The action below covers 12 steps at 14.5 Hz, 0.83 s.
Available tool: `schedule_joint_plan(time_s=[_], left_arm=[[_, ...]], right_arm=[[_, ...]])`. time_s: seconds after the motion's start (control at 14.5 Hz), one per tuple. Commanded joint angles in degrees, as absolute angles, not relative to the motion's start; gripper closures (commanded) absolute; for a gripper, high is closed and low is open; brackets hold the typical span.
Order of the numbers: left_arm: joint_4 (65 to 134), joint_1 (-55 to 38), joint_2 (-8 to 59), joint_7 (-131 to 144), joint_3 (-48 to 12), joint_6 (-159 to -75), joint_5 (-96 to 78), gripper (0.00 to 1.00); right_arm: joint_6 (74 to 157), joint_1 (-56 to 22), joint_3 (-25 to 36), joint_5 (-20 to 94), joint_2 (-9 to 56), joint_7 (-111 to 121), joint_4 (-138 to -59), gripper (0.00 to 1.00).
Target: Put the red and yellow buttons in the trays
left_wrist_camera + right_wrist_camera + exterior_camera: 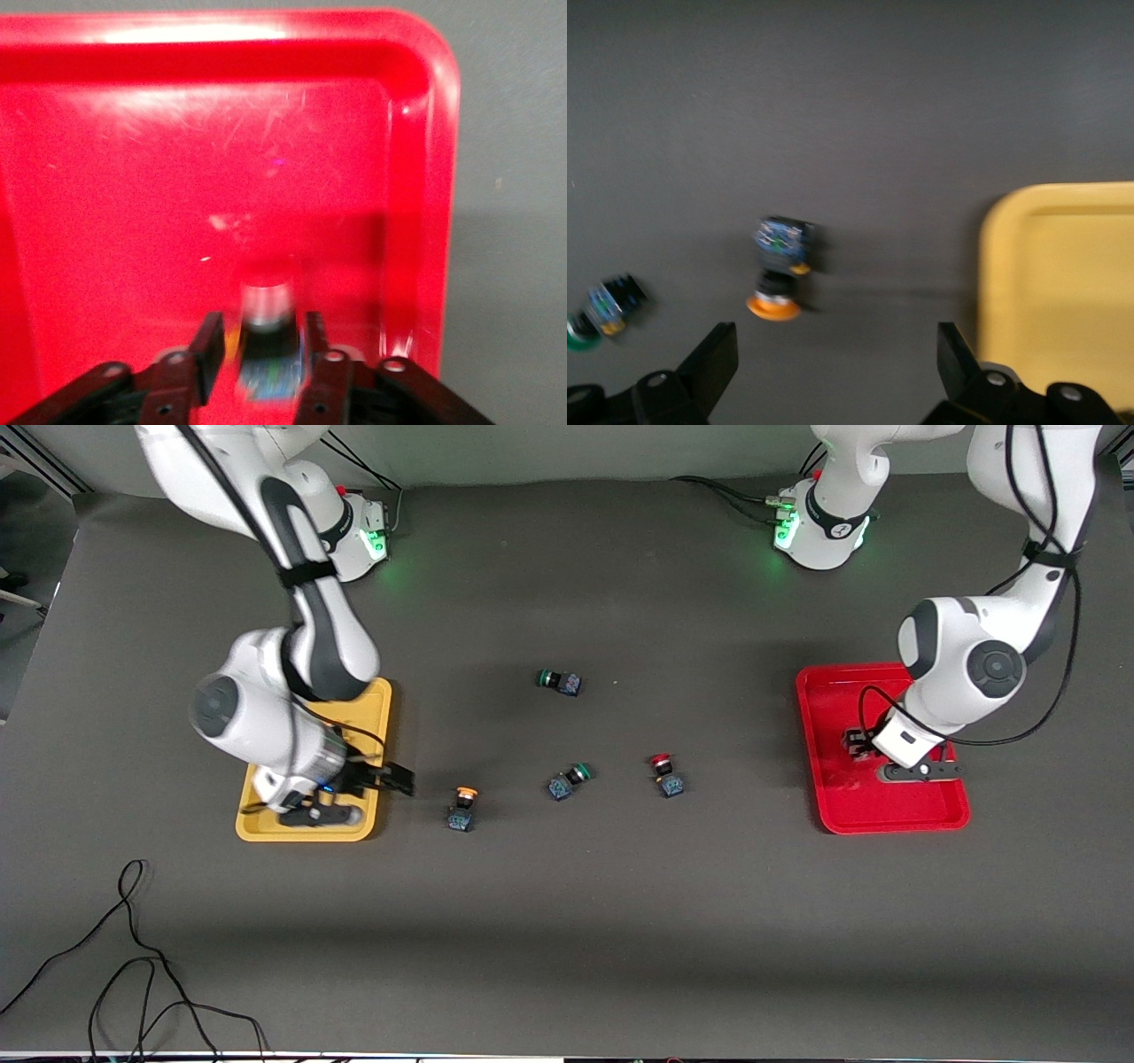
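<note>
The red tray lies at the left arm's end of the table. My left gripper is low inside it. In the left wrist view its fingers stand slightly apart around a button with a black body and bluish base that is falling towards the tray floor. Glare washes out its cap. A red-capped button and an orange-capped button lie on the mat. My right gripper is open and empty over the yellow tray's edge, beside the orange button. The second orange-yellow button is hidden.
Two green-capped buttons lie on the mat, one between the orange and red ones, one farther from the front camera. One green button shows in the right wrist view. A black cable lies near the front edge.
</note>
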<state>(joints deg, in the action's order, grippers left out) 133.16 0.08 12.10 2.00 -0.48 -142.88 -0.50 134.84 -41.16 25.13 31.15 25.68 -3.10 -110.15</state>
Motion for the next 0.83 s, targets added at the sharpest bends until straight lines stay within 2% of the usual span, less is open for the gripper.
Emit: schedule_joint_plan(time_s=[0.0,0.28,0.48,0.55,0.62,0.69,0.76], left_arm=[[127.82,0.0,6.78,1.41,-0.35,-130.74,0.18,0.0],[120.61,0.09,3.35,1.41,-0.35,-119.12,0.18,0.0],[112.62,-0.17,2.46,1.84,-0.53,-109.01,0.18,0.0],[110.85,-0.7,2.63,3.15,-1.05,-108.2,-0.09,0.0],[110.57,-1.83,2.9,6.21,-1.58,-108.37,-0.52,0.0],[110.57,-4.11,3.16,11.37,-2.28,-109.24,-0.53,0.0],[110.22,-6.83,3.69,16.21,-2.55,-109.94,-0.61,0.0]], right_arm=[[133.95,-45.25,25.84,33.49,36.71,-17.0,-98.64,0.0],[134.03,-46.23,25.75,33.13,40.86,-20.13,-97.21,0.0],[134.38,-46.06,25.84,32.87,42.8,-18.47,-97.38,0.0],[134.91,-46.05,25.84,32.87,43.24,-18.02,-97.38,0.12],[135.52,-46.14,25.84,32.87,43.42,-17.93,-97.38,0.37],[135.79,-46.14,25.84,32.87,43.5,-17.93,-97.38,0.55],[135.88,-46.14,25.84,32.96,43.51,-17.84,-97.3,0.65]])
